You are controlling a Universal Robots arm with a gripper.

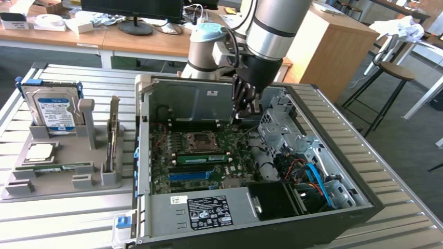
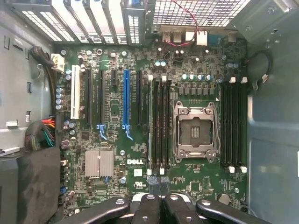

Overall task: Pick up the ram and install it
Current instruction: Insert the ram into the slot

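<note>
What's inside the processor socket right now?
Nothing seated: the socket shows a bare dark contact area inside its metal frame. The frame covers that area's edges, so those can't be checked. The shut fingers do not cover it.

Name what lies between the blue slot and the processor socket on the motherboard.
In the wrist view, one black slot and a bank of memory slots lie between the blue slot and the socket.

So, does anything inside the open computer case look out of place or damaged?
Only the processor socket: it sits empty, with no chip or cooler on it. Nothing else looks askew, spilled or damaged.
</note>
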